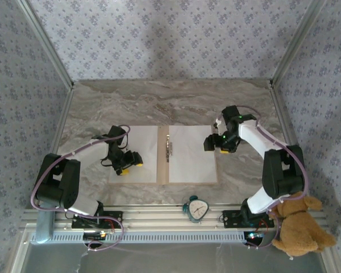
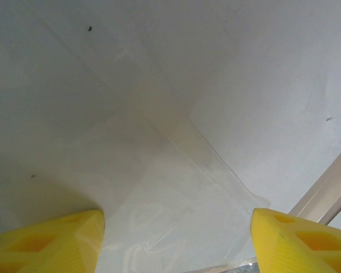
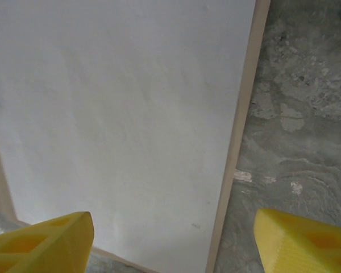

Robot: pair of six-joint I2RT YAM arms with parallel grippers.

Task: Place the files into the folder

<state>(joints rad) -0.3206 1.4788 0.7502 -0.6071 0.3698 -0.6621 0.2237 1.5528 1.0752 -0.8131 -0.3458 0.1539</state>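
Top external view shows the files (image 1: pixel 190 153), one on each half of the open folder (image 1: pixel 163 165), near the table's (image 1: pixel 159 102) front edge. The left gripper (image 1: pixel 132 165) hangs over the left sheet (image 1: pixel 145 142) and the right gripper (image 1: pixel 216 147) over the folder's right edge, both spread wide and empty.

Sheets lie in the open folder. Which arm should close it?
Probably right: the right gripper, open, straddles the folder's outer edge, ready to lift that cover. The left gripper hangs open over the left sheet's middle.

Files (image 1: pixel 191 152) glossy clear plastic; folder (image 3: pixel 239 142) smooth tan cardboard (metal clip (image 1: pixel 169 147)); table (image 1: pixel 159 102) marbled stone-look.
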